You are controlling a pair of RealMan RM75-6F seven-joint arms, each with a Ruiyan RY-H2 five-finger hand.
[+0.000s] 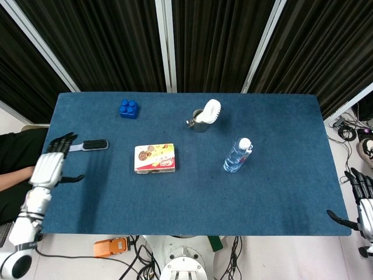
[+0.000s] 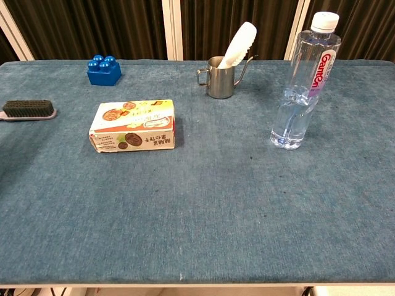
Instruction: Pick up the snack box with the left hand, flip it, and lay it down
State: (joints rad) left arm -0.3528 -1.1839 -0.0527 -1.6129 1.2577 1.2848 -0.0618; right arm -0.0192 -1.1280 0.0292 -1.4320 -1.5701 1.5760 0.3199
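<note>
Head view — snack box (image 1: 155, 158) flat (released), left robot hand (image 1: 49, 167) empty.

Head view overhead; chest view low, nearer, apparently table-edge.

Brush (image 1: 87, 145), blue block (image 1: 129, 108), mug (image 1: 200, 122) — bottle (image 1: 238, 156) upright

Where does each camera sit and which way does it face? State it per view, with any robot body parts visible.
Head view: high above the near edge, looking down on the whole blue cloth table; left hand at the left edge and right hand at the right show, fingers spread.
Chest view: low at the near edge, facing across the table; no robot body shows.
Shared: the cookie-printed snack box and clear plastic water bottle.
</note>
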